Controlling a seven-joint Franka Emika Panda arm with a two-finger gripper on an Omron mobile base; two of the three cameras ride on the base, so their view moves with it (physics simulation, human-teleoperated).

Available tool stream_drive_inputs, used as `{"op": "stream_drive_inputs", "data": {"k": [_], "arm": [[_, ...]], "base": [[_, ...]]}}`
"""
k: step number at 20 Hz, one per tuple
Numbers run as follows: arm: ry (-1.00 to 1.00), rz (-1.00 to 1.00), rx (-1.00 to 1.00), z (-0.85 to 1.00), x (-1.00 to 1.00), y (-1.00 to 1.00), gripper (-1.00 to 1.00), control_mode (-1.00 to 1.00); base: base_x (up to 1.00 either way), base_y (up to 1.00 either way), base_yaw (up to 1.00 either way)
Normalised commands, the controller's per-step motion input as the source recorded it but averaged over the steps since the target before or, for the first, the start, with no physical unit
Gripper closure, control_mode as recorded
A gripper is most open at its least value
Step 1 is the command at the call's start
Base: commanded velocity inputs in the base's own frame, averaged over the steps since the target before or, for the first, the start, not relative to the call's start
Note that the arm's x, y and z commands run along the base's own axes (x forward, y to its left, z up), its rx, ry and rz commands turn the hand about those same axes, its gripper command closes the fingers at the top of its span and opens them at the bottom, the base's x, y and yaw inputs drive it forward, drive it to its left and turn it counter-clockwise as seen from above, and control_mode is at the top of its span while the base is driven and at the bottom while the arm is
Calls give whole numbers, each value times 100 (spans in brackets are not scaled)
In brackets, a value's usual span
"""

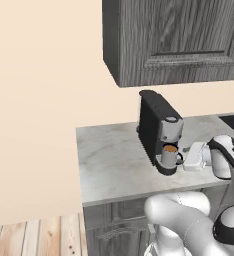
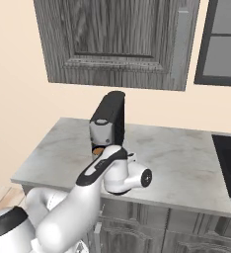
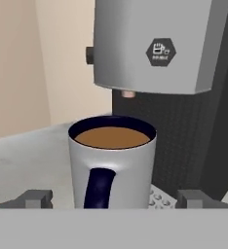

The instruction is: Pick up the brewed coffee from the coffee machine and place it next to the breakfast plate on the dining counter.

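You had the claw (image 3: 113, 198) wide open, holding nothing, fingertips either side of the coffee mug (image 3: 112, 163) under the coffee machine (image 3: 157, 46); closing came next.

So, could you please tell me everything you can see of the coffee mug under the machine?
The mug is small, grey and metallic-looking, with a dark interior and a dark loop handle facing the hand camera. It is nearly full of brown coffee and stands upright on the coffee machine drip base, right beneath the silver brew head. The open gripper has a fingertip on either side, not yet touching.
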Motion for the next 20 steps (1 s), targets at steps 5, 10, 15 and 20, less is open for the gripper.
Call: {"op": "stream_drive_inputs", "data": {"k": [5,10,15,20], "arm": [[0,0,0,-15,18,1,-100,-100],[0,0,0,-15,14,12,100,-100],[0,0,0,0,0,0,100,-100],[0,3,0,1,-24,4,100,-100]], "base": [[0,0,0],[0,0,0],[0,0,0],[0,0,0]]}}
